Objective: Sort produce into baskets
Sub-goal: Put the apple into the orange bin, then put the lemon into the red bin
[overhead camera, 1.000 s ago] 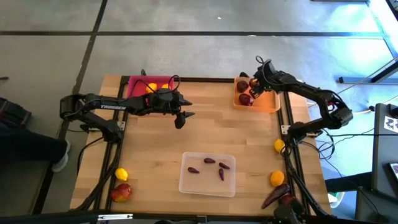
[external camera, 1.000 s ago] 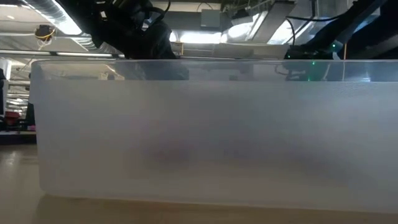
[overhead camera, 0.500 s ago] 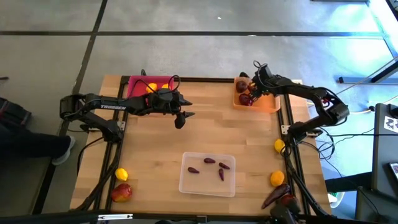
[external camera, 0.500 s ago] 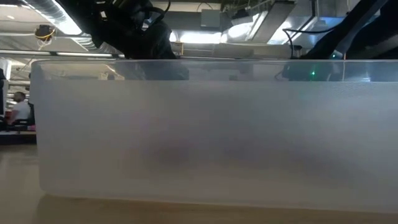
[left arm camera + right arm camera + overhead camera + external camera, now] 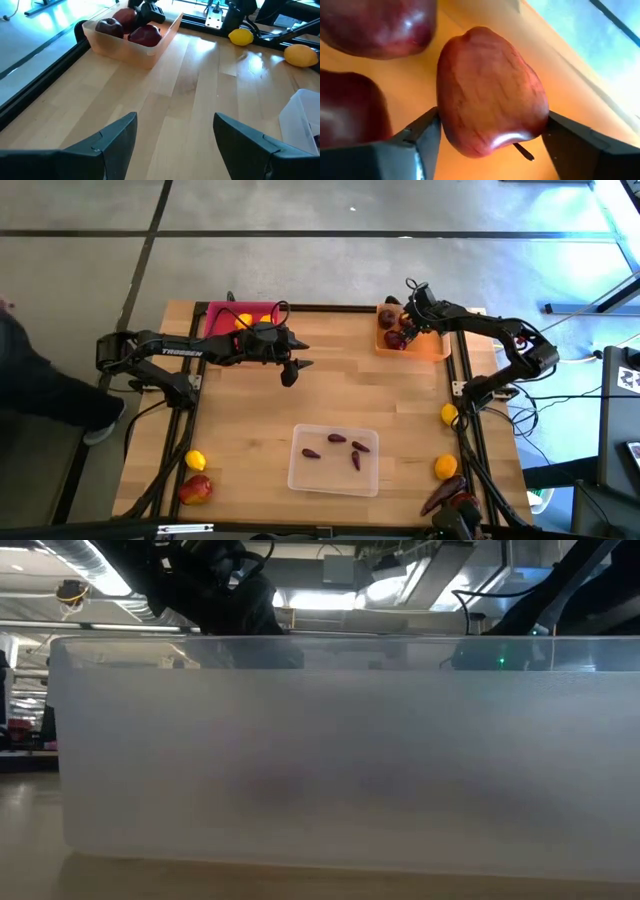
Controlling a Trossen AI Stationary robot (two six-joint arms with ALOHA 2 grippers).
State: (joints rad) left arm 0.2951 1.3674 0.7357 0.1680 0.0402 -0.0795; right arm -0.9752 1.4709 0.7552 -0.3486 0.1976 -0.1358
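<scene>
Where the high view looks down, the right gripper [image 5: 405,328] sits over the shallow orange plastic basket [image 5: 432,348]; the left gripper [image 5: 292,368] hangs open above bare wood. In the left wrist view its fingers [image 5: 116,137] stand apart. In the right wrist view, a dark red round fruit [image 5: 490,90] lies between the fingers [image 5: 422,132], touching both; whether gripped or freed, I cannot tell.

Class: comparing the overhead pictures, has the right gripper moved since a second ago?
Yes. The right gripper has sunk lower, down into the orange basket, where it stands around a red fruit.
</scene>
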